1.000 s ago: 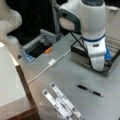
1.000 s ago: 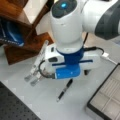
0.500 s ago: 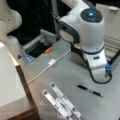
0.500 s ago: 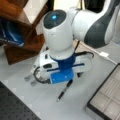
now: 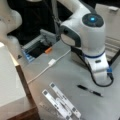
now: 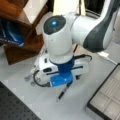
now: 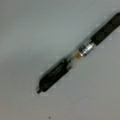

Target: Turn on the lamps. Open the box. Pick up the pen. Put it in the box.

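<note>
Black pen: the pen (image 5: pixel 89 90) lies flat on the grey table (image 5: pixel 62 75), just beside the foot of the robot arm's white wrist in a front view; in a front view from the opposite side most of it shows, poking out from under the arm's blue band.

Long axis: in the wrist view the pen (image 7: pixel 75 55) runs on a slant from bottom left to top right, tip at the lower left, its silvery section above the middle.

Gripper: the gripper (image 5: pixel 103 75) hangs low over the table, nearly above the pen and nearer to it than to anything else; its fingers are mostly hidden behind the arm in the front views and absent from the wrist view, but they are fully open. Nothing shows as held.

Box: the box (image 6: pixel 106 96) stands open at a front view's right, pale compartments showing, well apart from the pen.

White strips: long strips (image 5: pixel 61 102) lie near the table's front edge, apart from the pen.
</note>
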### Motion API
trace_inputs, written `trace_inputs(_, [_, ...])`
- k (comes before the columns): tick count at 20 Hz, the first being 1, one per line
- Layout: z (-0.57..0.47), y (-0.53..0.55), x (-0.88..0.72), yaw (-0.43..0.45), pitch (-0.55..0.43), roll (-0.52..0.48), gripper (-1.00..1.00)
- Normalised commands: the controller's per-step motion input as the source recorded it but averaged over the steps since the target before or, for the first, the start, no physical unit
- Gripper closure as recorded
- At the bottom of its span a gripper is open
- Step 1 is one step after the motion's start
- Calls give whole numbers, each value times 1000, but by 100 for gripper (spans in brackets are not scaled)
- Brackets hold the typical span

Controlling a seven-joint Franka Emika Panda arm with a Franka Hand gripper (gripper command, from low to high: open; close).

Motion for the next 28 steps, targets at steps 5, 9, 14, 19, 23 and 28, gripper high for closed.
trace_inputs(5, [-52,-158,250,217,186,-98,-100])
trace_inputs(9, [-88,-139,286,167,137,-84,-100])
trace_inputs(14, [-73,-79,336,146,64,-109,-100])
trace_inputs(19, [-125,-17,304,107,25,-159,-100])
trace_inputs(23, [-56,7,231,66,-11,-244,-100])
trace_inputs(28, [-41,41,139,39,-48,-290,-100])
